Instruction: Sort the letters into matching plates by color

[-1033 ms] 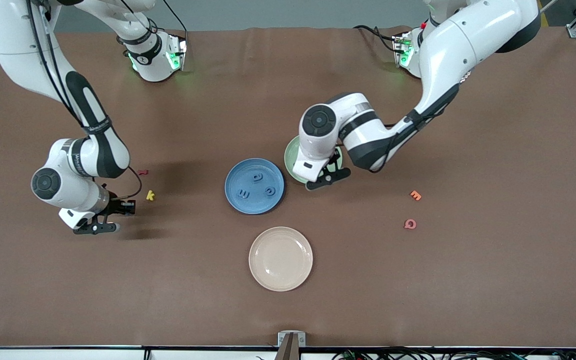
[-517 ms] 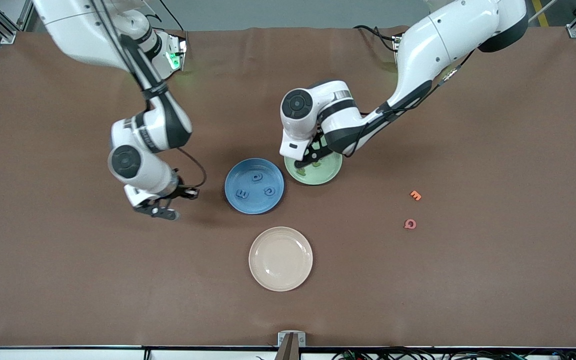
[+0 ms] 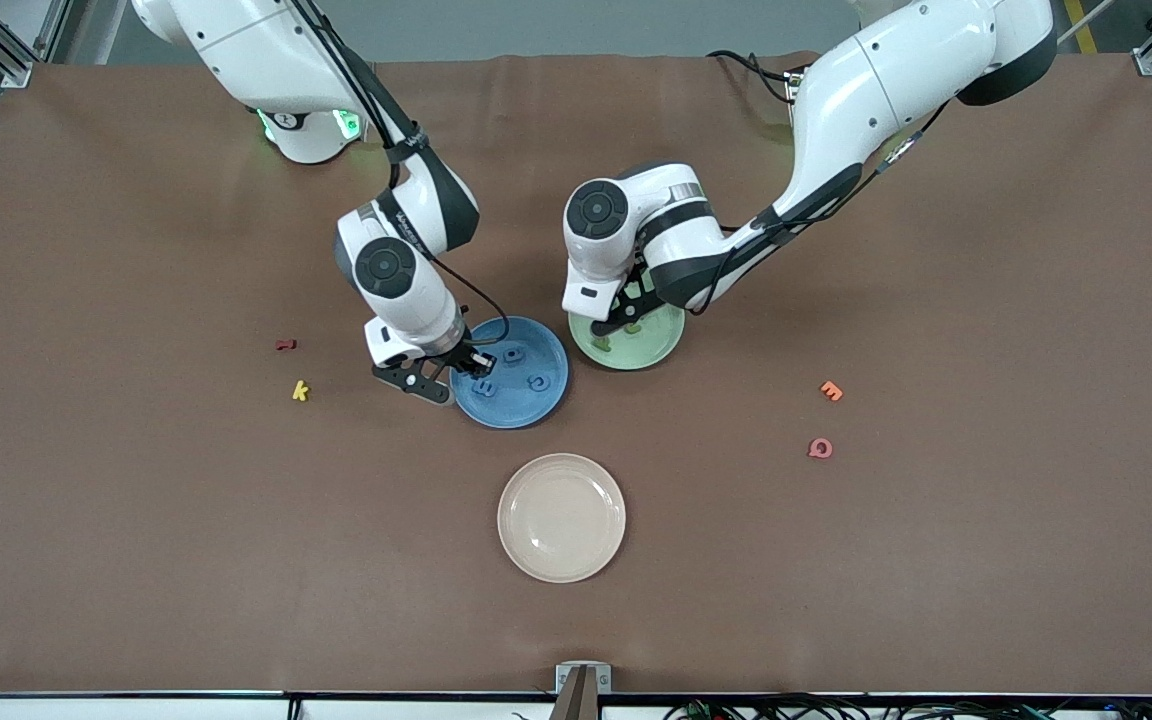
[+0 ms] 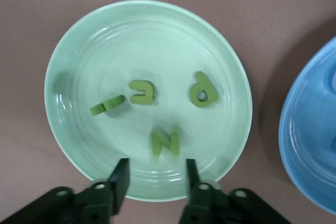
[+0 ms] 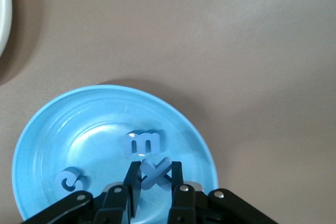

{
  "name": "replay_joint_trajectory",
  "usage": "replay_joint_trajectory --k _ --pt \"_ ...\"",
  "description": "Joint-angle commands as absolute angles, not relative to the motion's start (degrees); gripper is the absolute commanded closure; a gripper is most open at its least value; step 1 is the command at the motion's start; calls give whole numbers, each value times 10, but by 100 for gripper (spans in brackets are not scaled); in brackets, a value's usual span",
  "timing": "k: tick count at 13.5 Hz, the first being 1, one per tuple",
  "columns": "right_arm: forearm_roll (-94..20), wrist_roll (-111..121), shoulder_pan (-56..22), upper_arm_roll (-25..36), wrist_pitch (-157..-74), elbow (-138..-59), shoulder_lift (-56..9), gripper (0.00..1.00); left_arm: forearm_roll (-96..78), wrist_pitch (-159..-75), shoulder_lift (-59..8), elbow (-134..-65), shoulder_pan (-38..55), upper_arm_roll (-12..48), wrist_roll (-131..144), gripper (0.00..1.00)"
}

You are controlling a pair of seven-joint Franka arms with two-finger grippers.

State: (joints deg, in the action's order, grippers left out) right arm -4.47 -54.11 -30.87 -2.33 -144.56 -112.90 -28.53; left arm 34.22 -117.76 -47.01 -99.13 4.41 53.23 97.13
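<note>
the right gripper has its fingers closed on a blue x-shaped letter, held over the blue plate near its rim toward the right arm's end of the table. under it on that plate lie a blue m and a blue c-like letter; the front view shows a third blue letter there too. the right arm comes down steeply from its base, wrist bent over the plate's edge. the left gripper hangs over the pale green plate, fingers parted with nothing between them; a green n looks blurred just off the fingertips. a green p, a green e-like letter and a tilted green piece lie on that plate. the left arm folds at the elbow over the plate. the two plates sit just beside each other, a narrow strip of table between rims. the cream plate lies nearer the front camera, apart. a red letter and a yellow k lie toward the right arm's end, an orange letter and a pink letter toward the left arm's, with open brown table all round.
</note>
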Motion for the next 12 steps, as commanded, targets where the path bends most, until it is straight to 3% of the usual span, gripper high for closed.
replay_joint_trajectory --k 1,5,6,7,8,12 --pt "-54 -572 -328 -16 -1449 -1086 -324 100 336 -1179 -459 -983 27 536 975 0" --pt "-51 -586 -335 -15 -1447 -1063 -344 100 344 -1145 -409 -936 -41 546 913 0" --pt "-51 -586 -335 -15 -1443 -1062 -345 95 343 -1132 -398 -923 -60 546 869 0" --pt "-51 -584 -332 -15 -1441 -1056 -346 65 345 -1123 -387 -912 -79 545 823 0" --pt "-51 -584 -331 -15 -1441 -1056 -346 1 345 -1120 -375 -908 -101 544 785 0" --pt "-47 -581 -332 -14 -1439 -1052 -346 0 346 -1109 -326 -902 -191 541 638 0"
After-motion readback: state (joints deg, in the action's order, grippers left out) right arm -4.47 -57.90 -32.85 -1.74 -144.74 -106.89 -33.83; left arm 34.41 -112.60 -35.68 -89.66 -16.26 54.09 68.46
